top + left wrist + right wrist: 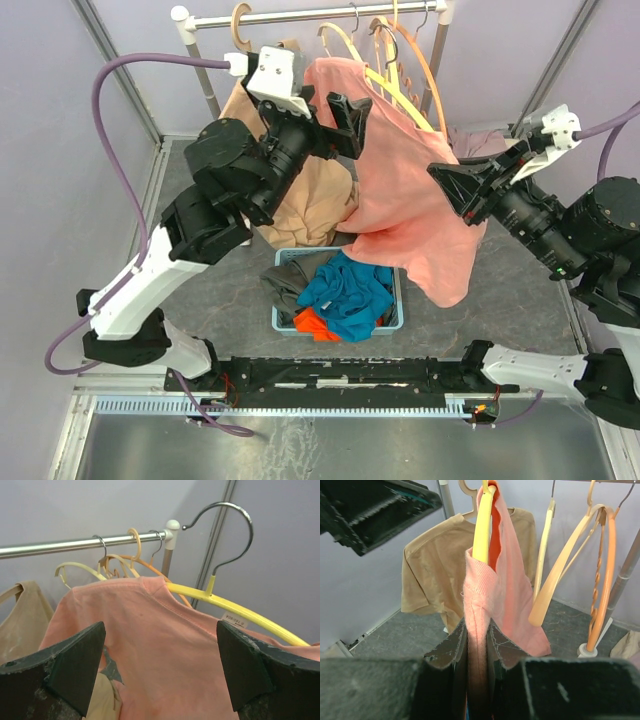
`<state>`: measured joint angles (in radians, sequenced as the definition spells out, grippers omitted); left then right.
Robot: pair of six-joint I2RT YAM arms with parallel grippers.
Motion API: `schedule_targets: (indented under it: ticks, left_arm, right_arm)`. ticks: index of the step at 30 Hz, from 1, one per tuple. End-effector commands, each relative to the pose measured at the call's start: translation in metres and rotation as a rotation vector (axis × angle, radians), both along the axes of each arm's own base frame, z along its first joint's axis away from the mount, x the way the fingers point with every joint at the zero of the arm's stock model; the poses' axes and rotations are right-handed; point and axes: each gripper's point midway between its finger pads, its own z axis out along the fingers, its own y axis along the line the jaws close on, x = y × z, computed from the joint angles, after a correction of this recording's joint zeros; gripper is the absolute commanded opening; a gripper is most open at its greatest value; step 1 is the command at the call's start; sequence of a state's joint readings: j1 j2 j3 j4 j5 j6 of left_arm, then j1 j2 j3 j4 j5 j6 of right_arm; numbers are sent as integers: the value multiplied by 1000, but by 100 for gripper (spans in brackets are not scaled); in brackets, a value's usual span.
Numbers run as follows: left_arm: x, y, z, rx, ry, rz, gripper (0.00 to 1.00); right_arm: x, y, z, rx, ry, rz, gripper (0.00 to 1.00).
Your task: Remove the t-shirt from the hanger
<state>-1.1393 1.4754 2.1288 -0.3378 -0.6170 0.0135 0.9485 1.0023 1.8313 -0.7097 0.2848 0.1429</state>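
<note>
A salmon-pink t-shirt (400,190) hangs on a yellow hanger (395,90), which is lifted off the rail. In the left wrist view the hanger (240,612) shows its free metal hook and the shirt (165,645) fills the space ahead. My left gripper (345,120) is open, its jaws wide apart just in front of the shirt's shoulder, not touching it (160,655). My right gripper (455,190) is shut on the shirt's shoulder, the fabric pinched between both fingers at the hanger's end.
A tan t-shirt (300,195) hangs on the rail (310,15) at the left. Several empty hangers (400,45) hang at the right. A blue basket (280,320) with clothes stands on the floor below. A post (625,575) stands at right.
</note>
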Motion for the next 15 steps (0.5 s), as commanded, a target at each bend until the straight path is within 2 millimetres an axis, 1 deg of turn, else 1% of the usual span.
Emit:
schedule_targets:
  ticks: [1,5,12,15]
  left_arm:
    - [4,-10,-5,-69,47,-29,97]
    - [10,-14,-7,-94,61,-30,97]
    - [24,-12,-14,-127,92,-5,96]
    - [27,-10,-15,-144,97,0,96]
  right_arm:
    - [-17,-18,46,116,-121,22,1]
    - [-19,-18,41,102,-115,28,1]
    - [-20,-15,35,87,-106,46,1]
    - [-21,-13,35,85,-107,56,1]
